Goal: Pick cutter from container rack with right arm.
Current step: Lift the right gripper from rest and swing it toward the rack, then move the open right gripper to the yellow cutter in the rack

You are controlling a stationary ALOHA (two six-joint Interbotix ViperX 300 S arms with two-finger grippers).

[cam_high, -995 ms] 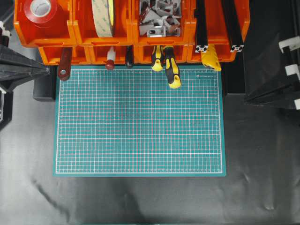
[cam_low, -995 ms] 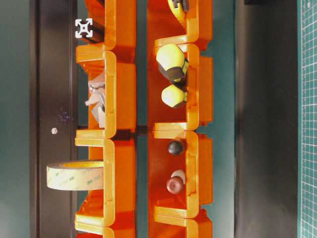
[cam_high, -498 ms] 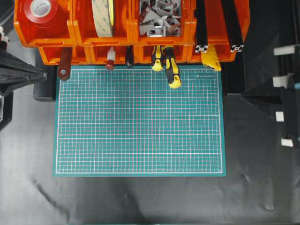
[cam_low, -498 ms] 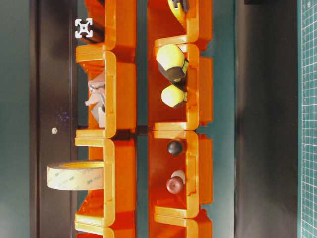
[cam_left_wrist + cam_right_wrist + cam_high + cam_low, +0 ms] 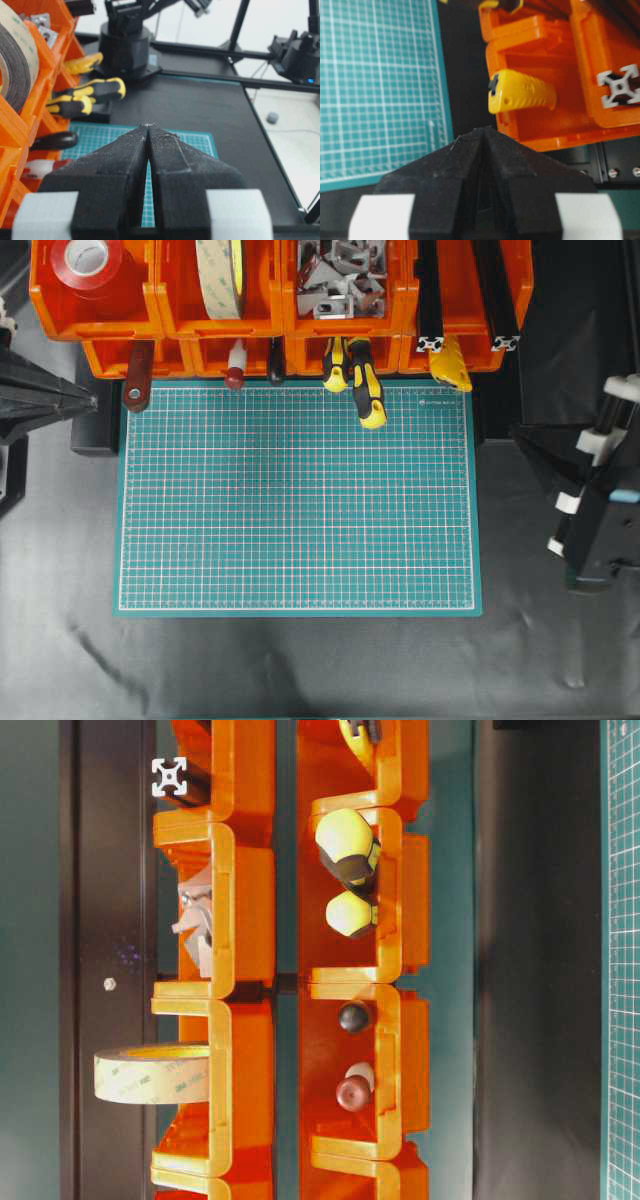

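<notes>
The container rack [image 5: 270,300] is bright orange all over. The cutter [image 5: 521,92] is yellow with a ribbed surface and a black tip. Screwdriver handles [image 5: 360,375] are yellow with black stripes. The cutting mat [image 5: 297,500] is teal-green with a white grid, on a black desk [image 5: 300,665]. The tape roll [image 5: 85,258] is red, and both claws are matte black.

So the black tabletop [image 5: 300,670] is carrying a green cutting mat [image 5: 297,500] lying flat in the middle, and the orange container rack [image 5: 280,350] is sitting along the far edge, its front bins just overlapping the mat's top border.
</notes>
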